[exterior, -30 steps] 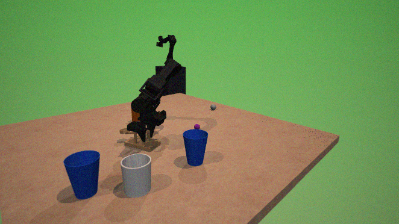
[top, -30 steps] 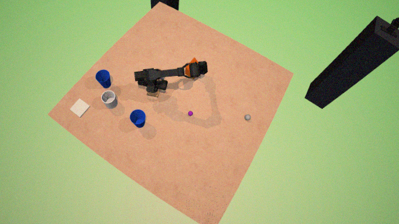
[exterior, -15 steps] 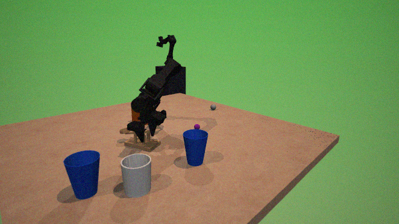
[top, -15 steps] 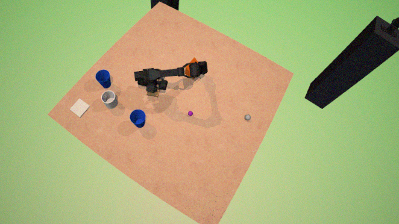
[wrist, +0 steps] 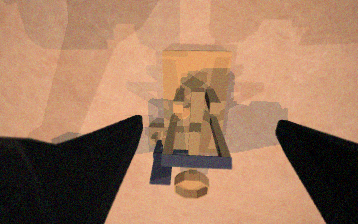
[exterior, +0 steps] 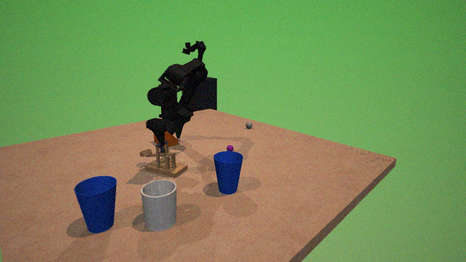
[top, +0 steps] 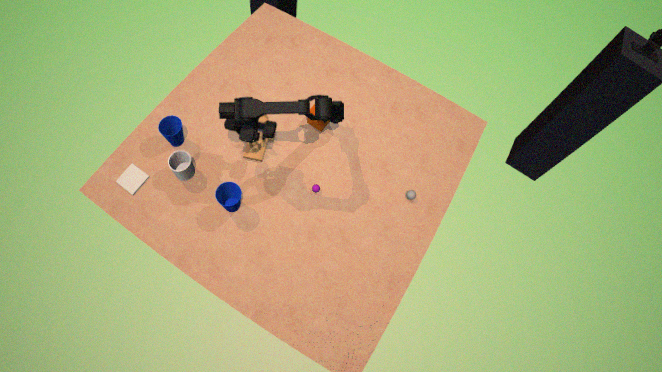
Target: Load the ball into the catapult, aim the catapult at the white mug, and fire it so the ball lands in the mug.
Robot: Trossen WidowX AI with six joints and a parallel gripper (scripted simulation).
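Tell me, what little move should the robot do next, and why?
I'd probably lift the open fingers straight up, away from the catapult. They hold nothing, its round cup has no ball, and the purple ball and gray ball both lie on the table.

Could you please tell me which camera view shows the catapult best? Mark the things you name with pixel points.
The wrist view: it looks down on the catapult [top: 255,150] [exterior: 167,170] [wrist: 197,62], showing base, frame and round cup between the open claw's [top: 257,130] [exterior: 162,144] [wrist: 210,122] fingers. The exterior view gives its side, partly covered; the top view, mainly the base.
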